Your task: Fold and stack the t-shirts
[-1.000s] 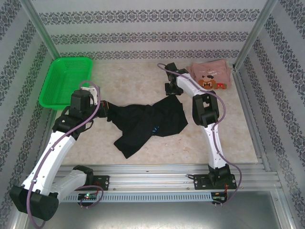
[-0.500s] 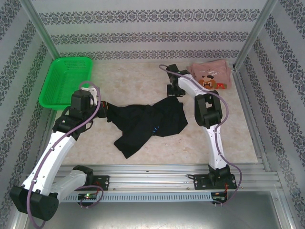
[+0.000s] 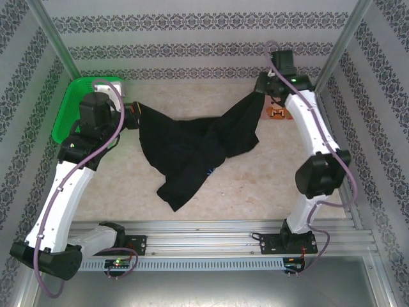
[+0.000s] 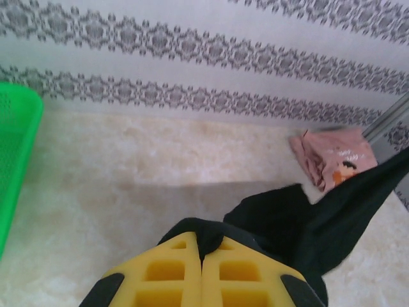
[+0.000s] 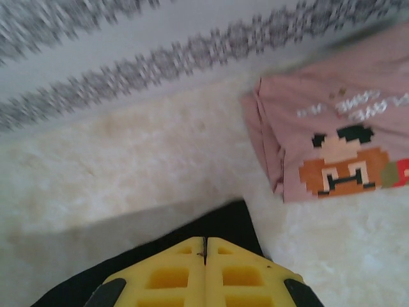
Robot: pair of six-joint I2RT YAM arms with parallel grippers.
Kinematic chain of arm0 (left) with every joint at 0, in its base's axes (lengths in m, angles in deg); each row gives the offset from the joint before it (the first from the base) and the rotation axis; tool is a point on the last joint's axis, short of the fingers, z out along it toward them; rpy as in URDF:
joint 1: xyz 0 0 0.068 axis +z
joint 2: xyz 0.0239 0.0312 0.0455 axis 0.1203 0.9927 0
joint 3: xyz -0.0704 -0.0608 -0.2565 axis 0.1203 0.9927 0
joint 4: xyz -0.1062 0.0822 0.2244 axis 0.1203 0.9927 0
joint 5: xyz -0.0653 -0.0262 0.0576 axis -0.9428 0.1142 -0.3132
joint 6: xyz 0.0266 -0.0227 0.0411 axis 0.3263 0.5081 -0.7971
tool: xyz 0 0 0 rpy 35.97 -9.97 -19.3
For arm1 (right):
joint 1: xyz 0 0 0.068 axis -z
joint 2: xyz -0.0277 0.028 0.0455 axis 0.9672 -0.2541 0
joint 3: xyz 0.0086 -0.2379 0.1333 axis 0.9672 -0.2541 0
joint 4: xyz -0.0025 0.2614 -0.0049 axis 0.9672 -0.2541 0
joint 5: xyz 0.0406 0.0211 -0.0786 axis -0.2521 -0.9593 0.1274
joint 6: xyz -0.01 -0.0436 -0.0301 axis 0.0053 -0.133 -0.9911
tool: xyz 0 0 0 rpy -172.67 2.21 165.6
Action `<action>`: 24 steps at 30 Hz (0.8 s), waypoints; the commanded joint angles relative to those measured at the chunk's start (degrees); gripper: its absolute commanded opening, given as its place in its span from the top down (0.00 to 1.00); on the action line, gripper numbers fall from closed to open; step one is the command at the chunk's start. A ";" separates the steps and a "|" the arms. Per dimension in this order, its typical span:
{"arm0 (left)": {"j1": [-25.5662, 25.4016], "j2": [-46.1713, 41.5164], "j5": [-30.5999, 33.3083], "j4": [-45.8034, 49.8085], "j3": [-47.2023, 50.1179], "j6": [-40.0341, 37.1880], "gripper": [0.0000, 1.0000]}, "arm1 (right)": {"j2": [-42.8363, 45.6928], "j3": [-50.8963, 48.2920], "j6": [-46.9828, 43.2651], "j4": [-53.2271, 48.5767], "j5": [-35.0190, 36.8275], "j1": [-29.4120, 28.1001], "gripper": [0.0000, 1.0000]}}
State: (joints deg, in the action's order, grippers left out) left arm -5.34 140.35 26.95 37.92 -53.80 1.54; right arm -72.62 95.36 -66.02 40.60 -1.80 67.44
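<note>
Pressed flat together, pad to pad, on the left fingers [image 4: 182, 256], with a dark fold of the black t-shirt [image 4: 300, 230] nipped at the seam between the yellow tips. Same on the right fingers [image 5: 185, 256]: closed tight with no gap, gripping black cloth [image 5: 223, 220] that spills out from under them.

Seen from above, strung between the two grips as a raised span of black t-shirt [image 3: 192, 144], pulled taut toward each end and sagging in the middle. Left end held up near the far left corner of the worktop [image 3: 255, 185], just beside the green basket [image 3: 69, 110]. Right end held up at the far right corner. Lower part of the garment bunched over the middle of the worktop, one narrow tail trailing toward the near edge.

Beyond the right grip, folded flat in the far right corner: the pink t-shirt [image 5: 339, 147], print side up, with an orange-and-brown pixel cartoon face and pale lettering above it. From overhead, partly hidden behind the right arm, an orange patch of the print [image 3: 279, 113] showing next to the raised black cloth. From the left wrist, visible past the black sleeve, close to the patterned back wall [image 4: 192, 57].

Pale marbled worktop bare along the far edge between basket and pink shirt.
</note>
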 commanded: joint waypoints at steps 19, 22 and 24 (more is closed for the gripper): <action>2.63 4.40 4.91 1.09 -17.73 -7.53 1.00 | 26.91 -20.56 6.00 7.47 -15.72 14.88 1.00; 2.68 1.96 5.18 1.18 -11.76 -6.15 1.00 | 30.93 -31.67 7.58 7.48 -15.63 15.79 1.00; 2.69 -0.33 4.66 0.29 -6.58 -4.15 1.00 | 33.39 -39.11 9.15 6.90 -14.42 15.92 1.00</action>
State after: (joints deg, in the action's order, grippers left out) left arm -3.46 143.20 30.62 40.02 -64.53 -4.85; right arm -41.52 63.40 -59.55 48.73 -16.67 82.87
